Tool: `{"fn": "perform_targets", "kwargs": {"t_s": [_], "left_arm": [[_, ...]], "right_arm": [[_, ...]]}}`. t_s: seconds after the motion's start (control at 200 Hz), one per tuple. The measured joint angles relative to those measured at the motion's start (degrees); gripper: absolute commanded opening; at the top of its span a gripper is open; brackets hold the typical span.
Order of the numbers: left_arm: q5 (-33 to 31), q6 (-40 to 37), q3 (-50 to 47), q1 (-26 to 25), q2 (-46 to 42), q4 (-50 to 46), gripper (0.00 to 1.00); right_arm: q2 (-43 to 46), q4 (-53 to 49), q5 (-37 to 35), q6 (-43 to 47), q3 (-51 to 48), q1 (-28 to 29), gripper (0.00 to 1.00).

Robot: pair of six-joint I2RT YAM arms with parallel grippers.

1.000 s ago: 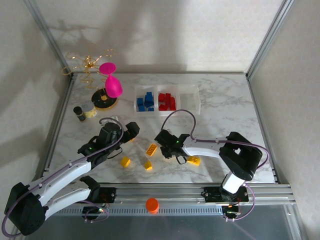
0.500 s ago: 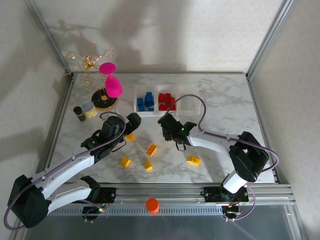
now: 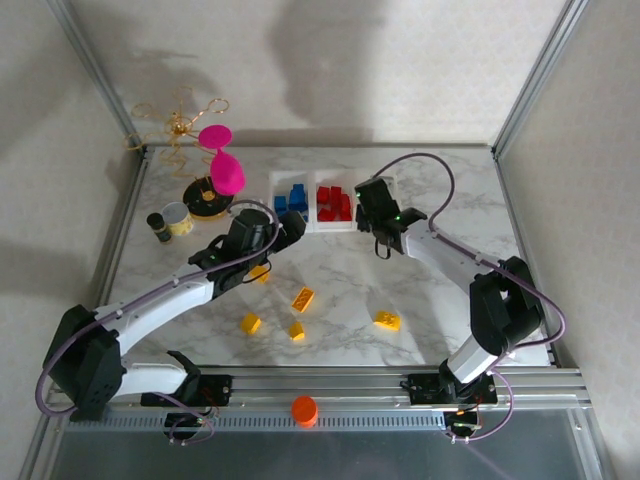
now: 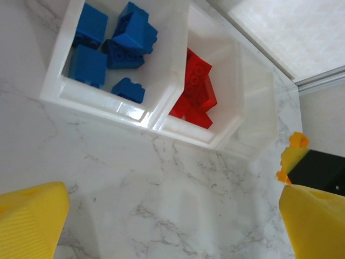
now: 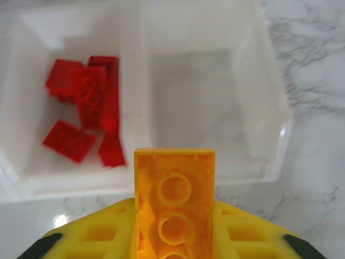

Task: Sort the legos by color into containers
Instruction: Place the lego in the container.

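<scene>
Sorting stands two colours done: blue bricks (image 3: 291, 201) sit in the left of the bins (image 4: 135, 112) and red bricks (image 3: 333, 203) in the middle. The empty bin (image 5: 194, 91) lies at their 3 o'clock. At its rim, the right gripper (image 3: 372, 203) pinches a yellow brick (image 5: 174, 199). Five loose yellows (image 3: 302, 298) lie on the table (image 3: 440, 290) toward 6 o'clock. The left gripper (image 3: 287, 233) gapes, holding nothing.

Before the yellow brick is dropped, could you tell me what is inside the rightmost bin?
The rightmost bin looks empty, its floor bare. The yellow brick held in the right fingers hides a strip of its near wall.
</scene>
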State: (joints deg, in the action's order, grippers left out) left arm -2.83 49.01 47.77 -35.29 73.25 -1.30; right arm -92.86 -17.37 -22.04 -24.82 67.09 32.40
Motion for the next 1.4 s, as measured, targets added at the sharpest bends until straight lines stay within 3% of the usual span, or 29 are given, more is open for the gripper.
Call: {"fn": "perform_targets", "kwargs": {"t_s": [0.175,0.451,0.501,0.576,0.746,1.056,1.397], "left_arm": [[0.28,-3.21,0.17,0.00,0.15,0.22,1.00],[0.72,-6.25,1.81,0.00,2.16,0.26,1.00],[0.72,-6.58,2.14,0.00,2.67,0.26,1.00],[0.72,-6.86,2.21,0.00,2.89,0.28,1.00],[0.92,-7.06,2.36,0.00,2.89,0.70,1.00],[2.03,-7.72,2.49,-0.07,1.03,0.61,1.00],[3.58,-8.33,2.49,-3.45,-1.55,0.37,1.00]], "right_arm": [[-3.96,1.22,1.22,2.86,2.29,-5.57,0.26],[-15.10,2.60,2.62,6.80,12.70,-6.67,0.30],[-17.51,2.51,2.71,7.21,14.91,-6.99,0.34],[-21.00,2.32,2.69,7.78,18.32,-7.61,0.49],[-24.30,1.09,2.82,8.83,22.40,-8.28,0.57],[-15.96,-1.16,4.92,6.73,18.56,-6.36,0.61],[2.10,-7.61,3.63,-3.13,1.75,-2.36,0.62]]}}
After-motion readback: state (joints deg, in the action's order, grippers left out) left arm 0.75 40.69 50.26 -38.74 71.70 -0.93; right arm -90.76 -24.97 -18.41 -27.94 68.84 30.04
